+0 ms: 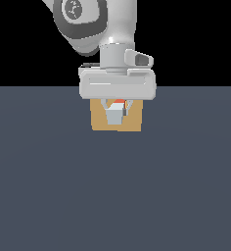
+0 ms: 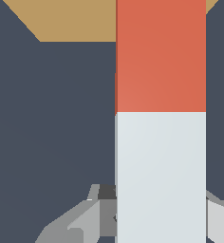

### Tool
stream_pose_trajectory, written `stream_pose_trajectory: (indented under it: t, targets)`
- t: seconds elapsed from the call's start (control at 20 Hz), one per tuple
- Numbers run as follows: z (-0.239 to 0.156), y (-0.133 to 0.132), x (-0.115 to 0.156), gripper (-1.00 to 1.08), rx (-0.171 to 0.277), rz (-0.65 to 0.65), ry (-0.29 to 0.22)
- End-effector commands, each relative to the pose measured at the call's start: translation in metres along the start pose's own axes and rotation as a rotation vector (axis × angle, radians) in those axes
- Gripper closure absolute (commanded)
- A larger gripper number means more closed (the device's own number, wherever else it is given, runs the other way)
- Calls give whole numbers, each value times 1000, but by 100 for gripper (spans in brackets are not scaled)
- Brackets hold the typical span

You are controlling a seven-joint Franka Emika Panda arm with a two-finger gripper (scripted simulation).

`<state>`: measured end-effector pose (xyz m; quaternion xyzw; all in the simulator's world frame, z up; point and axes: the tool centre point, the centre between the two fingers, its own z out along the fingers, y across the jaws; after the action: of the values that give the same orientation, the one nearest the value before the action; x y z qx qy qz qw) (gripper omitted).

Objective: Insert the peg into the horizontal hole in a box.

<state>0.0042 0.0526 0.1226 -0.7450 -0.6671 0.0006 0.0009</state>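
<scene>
My tool (image 1: 115, 113) hangs straight down from the wrist, its two fingers (image 1: 106, 104) drawn in narrow and clamped on the peg (image 1: 114, 114). In the exterior view I see the peg end-on: its pale grey-white end faces the camera between my fingertips, with a sliver of its orange-red length showing just above and behind. The wrist view shows the same bar (image 2: 160, 123) running lengthwise, grey-white half nearest my fingers (image 2: 80, 223), orange-red half reaching away toward the box (image 2: 76, 19). The tan box (image 1: 99, 120) sits on the dark grey tabletop (image 1: 115, 196) directly behind my tool, so the peg and fingers cover the middle of its face; I cannot see the hole from either view, nor tell whether the peg's far tip has entered it.
</scene>
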Motion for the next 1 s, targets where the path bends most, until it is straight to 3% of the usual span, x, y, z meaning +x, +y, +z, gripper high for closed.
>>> stream_pose_trajectory:
  t: [0.0,0.3,0.7,0.95]
  targets:
    - [0,0,0,108,-1,0,0]
    - [-1,0,20,108,-1,0,0]
    - [-1,-1,85,108,-3,0,1]
    - [-2,-1,111,108,-3,0,1]
